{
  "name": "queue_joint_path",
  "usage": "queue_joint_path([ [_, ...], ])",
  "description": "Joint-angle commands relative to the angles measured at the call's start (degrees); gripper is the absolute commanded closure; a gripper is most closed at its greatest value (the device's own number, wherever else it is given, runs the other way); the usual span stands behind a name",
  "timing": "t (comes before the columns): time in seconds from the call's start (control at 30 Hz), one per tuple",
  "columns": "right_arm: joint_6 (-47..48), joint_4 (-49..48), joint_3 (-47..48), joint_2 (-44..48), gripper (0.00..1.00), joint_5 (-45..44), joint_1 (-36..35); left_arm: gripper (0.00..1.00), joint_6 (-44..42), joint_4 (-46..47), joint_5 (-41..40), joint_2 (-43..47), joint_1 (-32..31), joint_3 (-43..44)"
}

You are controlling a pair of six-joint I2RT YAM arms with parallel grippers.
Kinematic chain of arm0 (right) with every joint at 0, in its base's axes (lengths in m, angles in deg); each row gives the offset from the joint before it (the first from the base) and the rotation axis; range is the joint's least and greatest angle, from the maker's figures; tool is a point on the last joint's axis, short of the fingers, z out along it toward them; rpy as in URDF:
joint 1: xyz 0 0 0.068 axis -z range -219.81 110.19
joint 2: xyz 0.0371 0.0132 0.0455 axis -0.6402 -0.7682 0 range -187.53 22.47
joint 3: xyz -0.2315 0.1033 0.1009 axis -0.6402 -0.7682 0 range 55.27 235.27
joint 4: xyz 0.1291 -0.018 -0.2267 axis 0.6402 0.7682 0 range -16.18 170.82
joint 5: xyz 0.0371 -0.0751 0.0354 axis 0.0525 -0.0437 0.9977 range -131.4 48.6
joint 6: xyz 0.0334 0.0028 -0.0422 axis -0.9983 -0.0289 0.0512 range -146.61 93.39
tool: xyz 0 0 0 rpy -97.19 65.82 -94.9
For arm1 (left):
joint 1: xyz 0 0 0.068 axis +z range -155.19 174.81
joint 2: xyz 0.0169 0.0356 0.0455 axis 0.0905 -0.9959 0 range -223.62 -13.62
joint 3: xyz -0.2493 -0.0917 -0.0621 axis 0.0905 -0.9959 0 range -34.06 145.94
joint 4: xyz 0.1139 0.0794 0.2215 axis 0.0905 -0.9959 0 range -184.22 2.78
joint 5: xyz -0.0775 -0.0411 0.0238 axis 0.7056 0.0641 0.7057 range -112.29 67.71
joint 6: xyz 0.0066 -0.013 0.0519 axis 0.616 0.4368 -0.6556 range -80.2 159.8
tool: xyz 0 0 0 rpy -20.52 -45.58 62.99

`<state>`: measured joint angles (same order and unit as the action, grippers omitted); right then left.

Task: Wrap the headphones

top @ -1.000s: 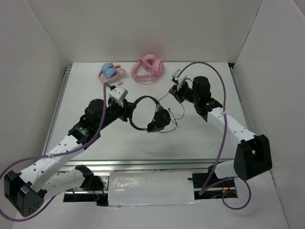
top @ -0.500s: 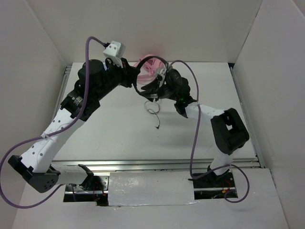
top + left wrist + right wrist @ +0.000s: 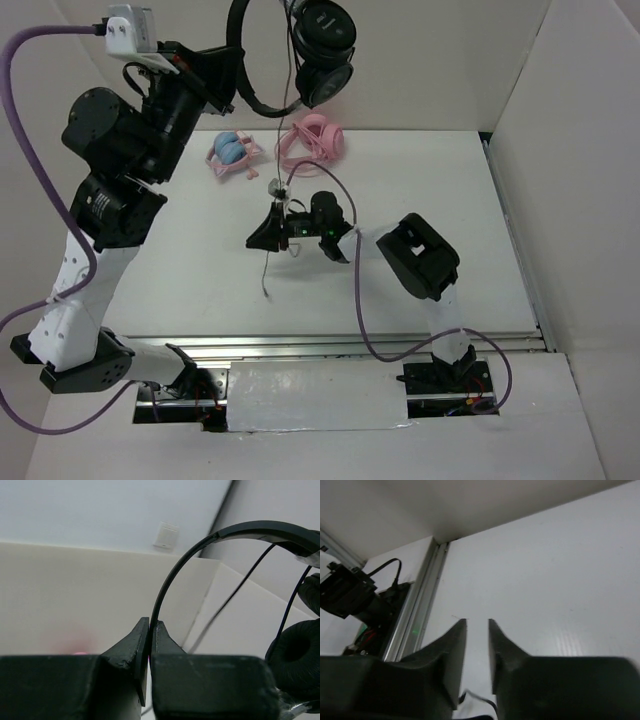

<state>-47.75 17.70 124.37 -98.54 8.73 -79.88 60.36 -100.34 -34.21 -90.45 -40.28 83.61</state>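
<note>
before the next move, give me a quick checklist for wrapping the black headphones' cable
1. Left gripper clamped on the headband: ok.
2. Headphones held up off the table: ok.
3. Right gripper holding the cable: not ok; its fingers are apart and the cable shows between them.
4. Cable free of the pink headphones: cannot tell; the two overlap in the top view.
5. Cable wound round the headphones: not ok; it hangs loose.
</note>
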Motion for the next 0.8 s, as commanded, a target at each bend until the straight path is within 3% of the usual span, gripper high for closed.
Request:
queue_joint_path([
  [0.0, -2.5, -6.5, -1.1, 3.0, 0.75, 4.0, -1.7, 1.0, -2.7, 2.5, -10.5, -2.4, -0.1, 2.2],
  [0.1, -1.8, -10.0, -12.1, 10.7, 0.95, 1.7, -1.9, 1.0, -5.0, 5.0, -16.5, -3.0, 0.5, 0.5],
  [0.13, -1.7, -10.8, -18.9, 12.9, 0.97, 1.2, -2.0, 1.0, -5.5, 6.2, -17.2, -3.4, 1.5, 0.1],
  [0.27, 1.5, -8.8, -34.9, 27.3, 1.0, -6.3, -3.6, 1.0, -4.8, 7.8, -22.7, -6.1, 5.4, -1.4],
  [0.37, 8.2, 4.4, -42.6, 42.9, 1.0, -19.5, -7.9, 1.0, -1.3, 6.5, -23.8, -9.8, 10.8, -2.0],
  [0.4, 10.1, 15.0, -43.5, 50.8, 1.0, -23.5, -9.4, 1.0, -0.4, 5.8, -23.2, -11.0, 12.3, -1.8],
  [0.5, 14.1, 29.9, -43.6, 62.9, 1.0, -35.7, -14.9, 1.0, 4.6, 2.9, -20.7, -15.4, 17.7, -1.6],
  [0.67, 19.8, 48.5, -34.8, 70.4, 1.0, -46.6, -23.6, 1.0, 10.1, -1.2, -25.9, -22.2, 20.9, -2.9],
  [0.77, 24.3, 55.1, -27.4, 71.7, 1.0, -62.7, -28.5, 1.0, 9.5, 1.8, -28.4, -22.3, 20.4, -10.4],
])
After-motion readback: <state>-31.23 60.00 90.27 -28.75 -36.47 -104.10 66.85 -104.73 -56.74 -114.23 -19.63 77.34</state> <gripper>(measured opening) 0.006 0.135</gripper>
